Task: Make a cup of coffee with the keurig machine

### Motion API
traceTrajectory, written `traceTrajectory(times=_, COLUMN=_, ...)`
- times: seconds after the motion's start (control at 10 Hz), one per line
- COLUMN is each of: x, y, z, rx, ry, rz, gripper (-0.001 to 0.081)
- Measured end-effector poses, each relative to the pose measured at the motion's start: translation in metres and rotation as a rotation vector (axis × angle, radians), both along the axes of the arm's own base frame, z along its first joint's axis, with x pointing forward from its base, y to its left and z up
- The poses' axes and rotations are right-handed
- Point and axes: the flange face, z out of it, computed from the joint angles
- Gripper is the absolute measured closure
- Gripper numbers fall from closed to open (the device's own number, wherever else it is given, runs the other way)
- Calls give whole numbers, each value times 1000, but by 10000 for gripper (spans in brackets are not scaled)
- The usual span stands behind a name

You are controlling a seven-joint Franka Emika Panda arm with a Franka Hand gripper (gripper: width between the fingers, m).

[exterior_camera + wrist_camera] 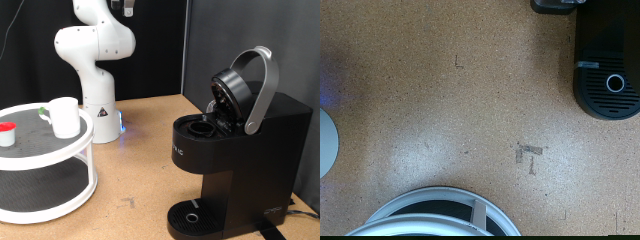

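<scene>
The white cup (65,116) stands on the top tier of a round white two-tier stand (88,150) at the exterior view's left, with a pale green mark beside it. The black keurig machine (245,160) stands at the right. Its lid is raised by the grey handle (262,90), and the pod chamber is open. The circular drip tray (192,216) is bare. In the wrist view the machine (610,50) shows from high above, with the stand's rim (440,212) at the frame edge. Only the gripper's lower edge shows, at the top of the exterior view; the arm rises out of the exterior frame.
A small white red-topped pod (7,133) sits on the stand's top tier, left of the cup. The robot's white base (97,105) stands at the back of the wooden table (140,170). A dark mark (529,154) shows on the tabletop.
</scene>
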Motion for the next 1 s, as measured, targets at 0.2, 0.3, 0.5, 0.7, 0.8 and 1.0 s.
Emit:
traceTrajectory(times=0.2, x=-1, y=-12, z=-1, rx=12, ry=-2, rz=-21, gripper=-2)
traceTrajectory(times=0.3, x=-3, y=-27, z=-1, rx=20, ry=-4, rz=-37, gripper=-2)
traceTrajectory(times=0.5, x=-11, y=-61, z=-1, rx=19, ry=-12, rz=-51, gripper=-2)
traceTrajectory(times=0.7, x=-19, y=-84, z=1, rx=19, ry=-27, rz=-30, gripper=-2)
traceTrajectory(times=0.8, x=-19, y=-83, z=1, rx=19, ry=-25, rz=-33, gripper=-2)
traceTrajectory(times=1.0, x=-20, y=-90, z=0, rx=22, ry=-31, rz=-47, gripper=-2)
